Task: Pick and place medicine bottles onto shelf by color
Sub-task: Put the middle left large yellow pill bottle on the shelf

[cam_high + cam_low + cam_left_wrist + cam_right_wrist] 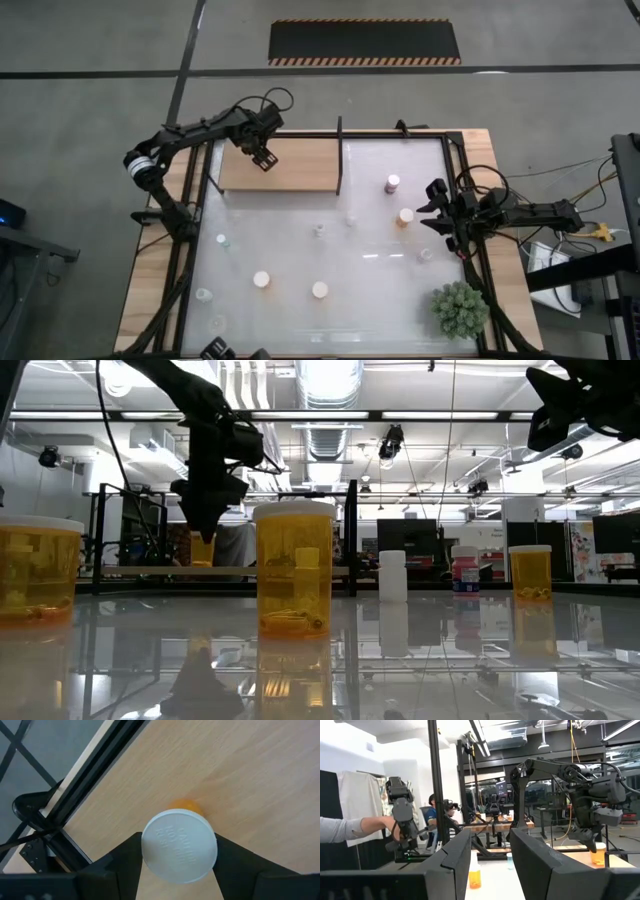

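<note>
My left gripper [263, 155] stands over the far-left shelf [300, 170], a pale wood board in a black frame, shut on an orange medicine bottle with a white cap [180, 852]. The low view shows the bottle's orange body [203, 550] below the fingers. My right gripper [438, 206] waits open at the table's right side, with nothing between its fingers [490, 870]. Other medicine bottles stand upright on the white table: a maroon one [393, 183], orange ones [406, 216] [262, 280], and several clear ones, one of them near the middle [319, 229]. My left gripper pinches the orange bottle between its two fingers, one on each side of the white cap's rim [146, 845]. The fingers come from above, pointing steeply down. The bottle hangs upright below them over the shelf board [250, 780]; whether its base touches the wood I cannot tell.
A spiky green plant [460, 308] stands at the near right corner. A black upright post [340, 150] borders the shelf's right end. In the right wrist view a person's sleeve and hand [365, 827] show beyond the table. Bare white table lies between the scattered bottles.
</note>
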Tool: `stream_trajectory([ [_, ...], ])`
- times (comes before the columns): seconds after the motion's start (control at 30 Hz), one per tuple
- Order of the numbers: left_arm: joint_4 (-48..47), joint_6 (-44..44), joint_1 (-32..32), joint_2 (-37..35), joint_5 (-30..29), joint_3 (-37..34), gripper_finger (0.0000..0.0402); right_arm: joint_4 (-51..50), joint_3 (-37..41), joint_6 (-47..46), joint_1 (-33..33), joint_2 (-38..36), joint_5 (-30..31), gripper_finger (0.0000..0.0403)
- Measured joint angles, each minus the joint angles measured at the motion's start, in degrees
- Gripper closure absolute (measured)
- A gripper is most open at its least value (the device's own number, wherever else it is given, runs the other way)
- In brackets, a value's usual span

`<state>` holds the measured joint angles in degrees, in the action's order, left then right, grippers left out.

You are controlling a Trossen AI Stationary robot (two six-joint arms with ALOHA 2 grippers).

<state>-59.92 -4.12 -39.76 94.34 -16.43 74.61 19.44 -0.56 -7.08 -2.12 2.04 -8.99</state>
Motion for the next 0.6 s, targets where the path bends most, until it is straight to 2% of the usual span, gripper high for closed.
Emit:
stream_trajectory([
  [0.37,0.1,1.7,0.0,-0.1,0.1,0.0,0.014,-0.1,0.0,0.1,0.0,0.0,0.0,0.0275],
  [0.6,0.0,3.2,0.0,-0.3,0.0,0.0,0.0132,-0.2,0.0,0.1,0.0,0.0,0.0,0.0275],
])
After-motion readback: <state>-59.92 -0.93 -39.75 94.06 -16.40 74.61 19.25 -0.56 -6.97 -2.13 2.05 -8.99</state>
